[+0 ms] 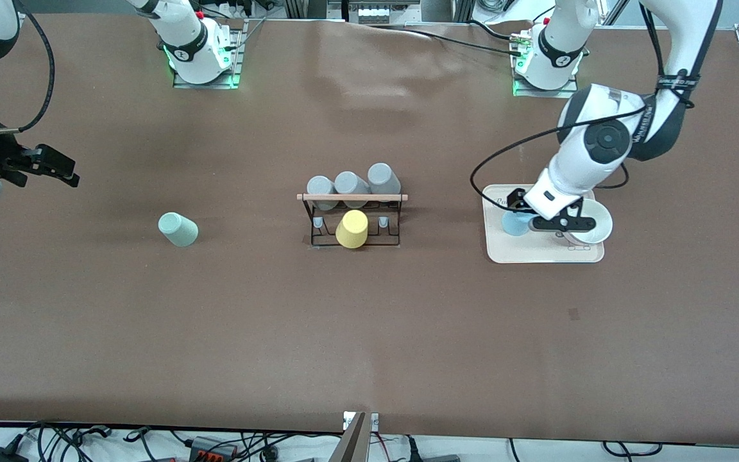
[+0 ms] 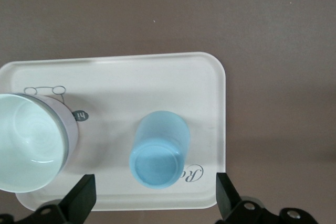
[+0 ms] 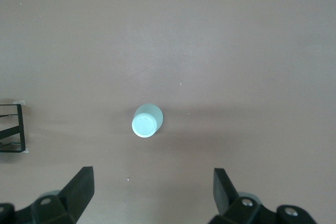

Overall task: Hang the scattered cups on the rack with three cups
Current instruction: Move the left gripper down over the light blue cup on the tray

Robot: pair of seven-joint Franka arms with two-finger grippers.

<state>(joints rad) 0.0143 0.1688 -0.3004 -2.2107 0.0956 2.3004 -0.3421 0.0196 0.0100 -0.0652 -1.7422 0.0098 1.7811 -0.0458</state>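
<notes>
- Left gripper (image 1: 539, 215) – jaws spread, over the light blue cup (image 1: 516, 224) on the tray (image 1: 546, 255).
- Right gripper (image 1: 55, 168) – jaws spread, at 10 o'clock from the mint cup (image 1: 178, 230).
- Rack (image 1: 353, 221) – three grey cups (image 1: 351, 183), one yellow cup (image 1: 352, 229).

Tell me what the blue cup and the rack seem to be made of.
Blue cup: probably matte plastic or silicone, with an even colour and a soft, dull surface.
Rack: thin black wire, likely coated metal, with a pale rod on top that looks wooden.

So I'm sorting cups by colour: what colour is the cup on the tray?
Light blue cup, clearest in the left wrist view, on the cream tray.
</notes>
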